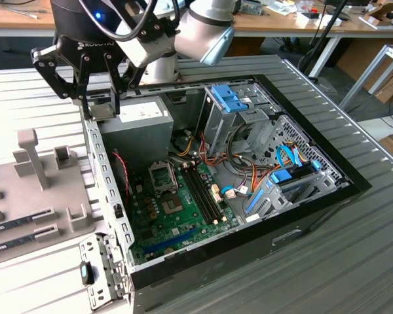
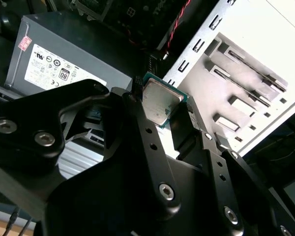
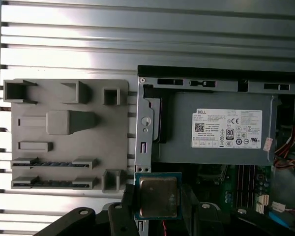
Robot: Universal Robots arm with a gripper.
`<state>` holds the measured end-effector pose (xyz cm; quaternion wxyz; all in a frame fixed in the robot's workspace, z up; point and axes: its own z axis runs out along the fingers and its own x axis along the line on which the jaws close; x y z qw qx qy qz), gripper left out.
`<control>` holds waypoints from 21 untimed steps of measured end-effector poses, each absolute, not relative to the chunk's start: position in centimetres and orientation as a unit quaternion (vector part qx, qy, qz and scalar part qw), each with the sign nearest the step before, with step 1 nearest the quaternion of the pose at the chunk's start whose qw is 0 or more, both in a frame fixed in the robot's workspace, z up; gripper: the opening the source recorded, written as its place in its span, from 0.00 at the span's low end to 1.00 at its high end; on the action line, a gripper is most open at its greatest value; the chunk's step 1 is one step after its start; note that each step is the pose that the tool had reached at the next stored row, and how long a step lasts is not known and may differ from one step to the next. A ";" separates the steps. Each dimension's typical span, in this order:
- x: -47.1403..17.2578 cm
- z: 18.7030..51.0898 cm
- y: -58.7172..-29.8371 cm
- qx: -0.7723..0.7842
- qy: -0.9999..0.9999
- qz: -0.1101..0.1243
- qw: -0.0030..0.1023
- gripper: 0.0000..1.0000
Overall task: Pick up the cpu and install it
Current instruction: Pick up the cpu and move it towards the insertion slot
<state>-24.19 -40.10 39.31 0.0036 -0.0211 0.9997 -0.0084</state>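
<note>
Both wrist views show the cpu clamped in the jaws.

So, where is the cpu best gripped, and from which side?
Grip the cpu on two opposite edges, coming from its metal-top side. It is a thin flat square, so only the edges offer purchase; the end effector holds it that way now.

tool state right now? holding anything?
The tool is closed, holding the cpu.
</note>
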 end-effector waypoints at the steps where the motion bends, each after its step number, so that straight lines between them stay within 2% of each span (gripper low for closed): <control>1: -24.1 39.3 -40.1 -0.021 1.000 -0.008 0.004 0.47; 21: -21.8 39.0 -41.0 -0.021 1.000 -0.008 0.004 0.47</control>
